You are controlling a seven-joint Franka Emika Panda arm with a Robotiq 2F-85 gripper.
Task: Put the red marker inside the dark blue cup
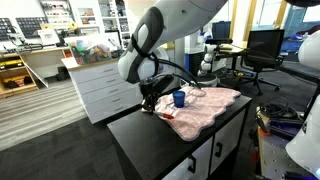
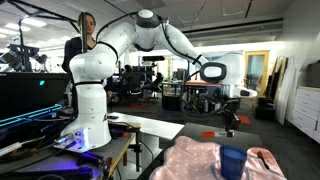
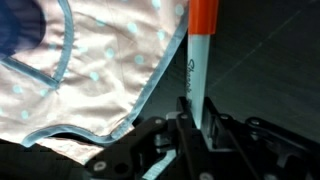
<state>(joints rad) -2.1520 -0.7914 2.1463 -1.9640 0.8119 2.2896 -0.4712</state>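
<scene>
The red marker (image 3: 198, 55), white-barrelled with an orange-red cap, stands between my gripper's (image 3: 192, 112) fingers in the wrist view; the gripper is shut on it. In an exterior view the gripper (image 1: 148, 104) hangs low over the black table, just left of the pink cloth (image 1: 205, 108). The dark blue cup (image 1: 179, 98) stands upright on the cloth, to the right of the gripper. In the other exterior view the gripper (image 2: 230, 127) is behind the cloth (image 2: 200, 160) and the cup (image 2: 232, 162) is in the foreground. The cup's rim shows at the wrist view's top left (image 3: 20, 30).
The black table (image 1: 140, 135) sits on white cabinets; its left part beside the cloth is bare. A white drawer unit (image 1: 100, 85) stands behind. Office chairs and desks (image 1: 255, 50) stand at the back. The pink cloth has a light blue hem (image 3: 140, 100).
</scene>
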